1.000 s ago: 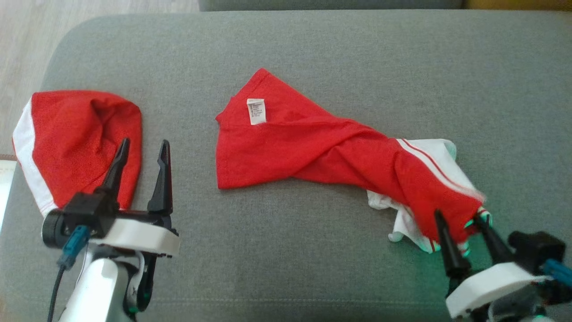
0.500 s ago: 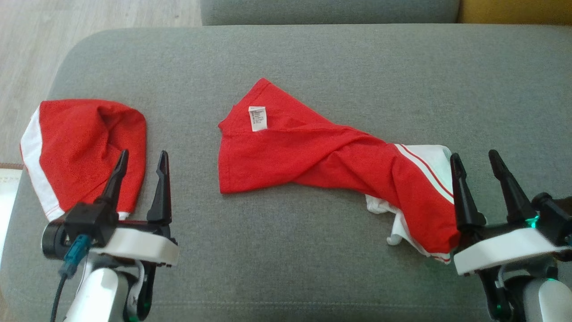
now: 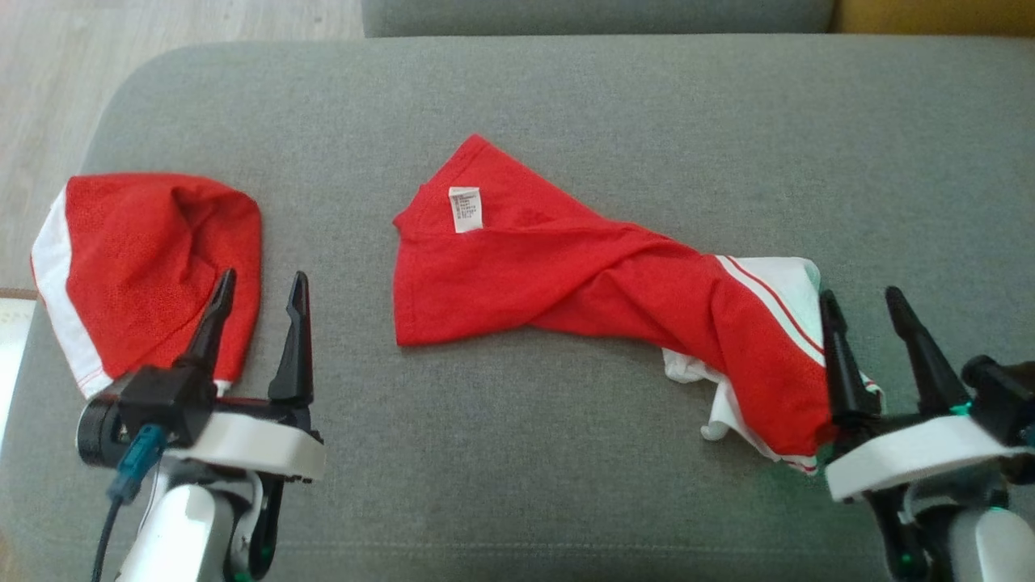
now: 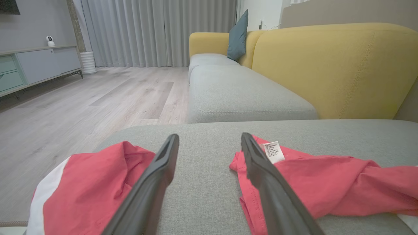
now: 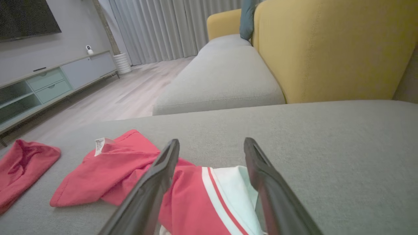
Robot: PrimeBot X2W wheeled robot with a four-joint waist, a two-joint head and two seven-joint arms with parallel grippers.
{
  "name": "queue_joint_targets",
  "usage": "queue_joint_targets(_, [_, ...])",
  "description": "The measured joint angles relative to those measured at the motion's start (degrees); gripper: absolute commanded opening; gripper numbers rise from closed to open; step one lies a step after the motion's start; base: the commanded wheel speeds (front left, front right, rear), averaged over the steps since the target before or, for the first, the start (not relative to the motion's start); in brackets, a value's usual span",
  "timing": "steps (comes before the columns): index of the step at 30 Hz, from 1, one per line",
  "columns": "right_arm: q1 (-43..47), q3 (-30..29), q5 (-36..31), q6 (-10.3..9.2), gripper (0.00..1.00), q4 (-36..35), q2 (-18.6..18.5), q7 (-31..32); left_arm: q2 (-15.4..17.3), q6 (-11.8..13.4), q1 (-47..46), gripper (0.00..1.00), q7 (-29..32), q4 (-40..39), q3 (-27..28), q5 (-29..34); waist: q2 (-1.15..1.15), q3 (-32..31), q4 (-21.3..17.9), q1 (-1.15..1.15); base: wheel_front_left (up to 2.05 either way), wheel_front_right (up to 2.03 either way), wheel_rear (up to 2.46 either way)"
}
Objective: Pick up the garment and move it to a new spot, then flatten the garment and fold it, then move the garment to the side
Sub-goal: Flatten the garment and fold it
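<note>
The garment (image 3: 566, 275) is red with a white striped end (image 3: 780, 279) and lies twisted across the middle of the grey cushion (image 3: 566, 105), a white label facing up. My right gripper (image 3: 859, 295) stands open at that white end, its left finger over the fabric's edge, gripping nothing. Along the right wrist view its fingers (image 5: 211, 142) straddle the white end (image 5: 235, 189) from above. My left gripper (image 3: 260, 279) is open over bare cushion to the garment's left. In the left wrist view the garment (image 4: 310, 186) lies to the right of the left gripper (image 4: 210, 137).
A second red garment with a white edge (image 3: 154, 259) lies bunched at the cushion's left end, just beyond my left gripper. Wooden floor (image 3: 48, 89) drops away past that rounded corner. A yellow sofa back (image 4: 333, 65) and another grey seat (image 4: 235, 94) stand beyond.
My right gripper has drawn off the garment's lower right end and moved up beside the white part; that end has settled on the cushion. The left arm has stayed put.
</note>
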Motion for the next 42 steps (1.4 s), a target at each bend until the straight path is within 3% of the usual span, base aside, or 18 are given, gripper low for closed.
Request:
queue_joint_targets(3, [-0.36, -3.2, 0.85, 0.0, 1.0, 2.91, -0.36, 0.29, 0.05, 0.07, -0.05, 1.0, 0.0, -0.62, -0.05, 0.0, 0.0, 1.01, -0.05, 0.0, 0.0, 0.0, 0.0])
queue_joint_targets(10, [-8.06, -8.24, 1.18, 0.0, 1.0, 10.87, -5.0, 2.54, 0.05, -0.02, -1.6, 1.0, 0.0, -0.92, -0.71, 0.0, 0.0, 5.02, -0.02, 0.0, 0.0, 0.0, 0.0])
queue_joint_targets(20, [-19.0, -1.12, 3.92, 0.0, 1.0, 24.42, -8.37, 11.84, -0.38, -0.62, -5.89, 1.0, -0.08, -0.38, -1.48, 0.0, 0.0, 10.39, 0.99, 0.02, 0.0, 0.0, 0.0])
queue_joint_targets(25, [-21.83, 2.49, 6.35, 0.0, 1.0, 27.47, -10.44, 17.35, -0.63, -1.09, -6.45, 1.0, -0.09, 0.46, -1.48, 0.0, 0.0, 11.22, 1.73, 0.0, 0.0, 0.0, 0.0])
queue_joint_targets(26, [-22.32, 2.92, 7.23, 0.0, 0.91, 27.6, -10.98, 18.38, -0.66, -1.09, -6.45, 1.0, -0.09, 0.63, -1.48, 0.0, 0.0, 11.27, 1.83, 0.01, 0.0, 0.0, 0.0])
queue_joint_targets(27, [-22.64, 3.41, 8.35, 0.0, 0.11, 27.57, -11.61, 19.36, -0.85, -1.09, -6.46, 1.0, -0.09, 0.83, -1.48, 0.01, 0.0, 11.27, 1.97, 0.01, 0.0, 0.0, 0.0])
queue_joint_targets(28, [-22.63, 3.53, 8.8, 0.0, 0.0, 27.51, -11.84, 19.73, -0.93, -1.09, -6.48, 1.0, -0.09, 0.9, -1.46, 0.01, 0.0, 11.23, 2.02, 0.0, 0.0, 0.0, 0.0])
queue_joint_targets(38, [-21.35, 2.01, 10.0, 0.0, 0.0, 22.12, -15.12, 18.27, -2.16, -1.53, -6.59, 1.0, -0.09, 0.89, -1.04, 0.52, 0.0, 10.59, 2.34, 0.01, 0.0, 0.0, 0.0])
queue_joint_targets(42, [-22.81, 0.07, 6.6, 0.0, 0.0, 19.73, -19.31, 17.34, -2.47, -1.72, -6.6, 1.0, -0.09, 0.87, -0.34, 1.01, 0.0, 10.64, 2.6, 0.0, 0.0, 0.0, 0.0])
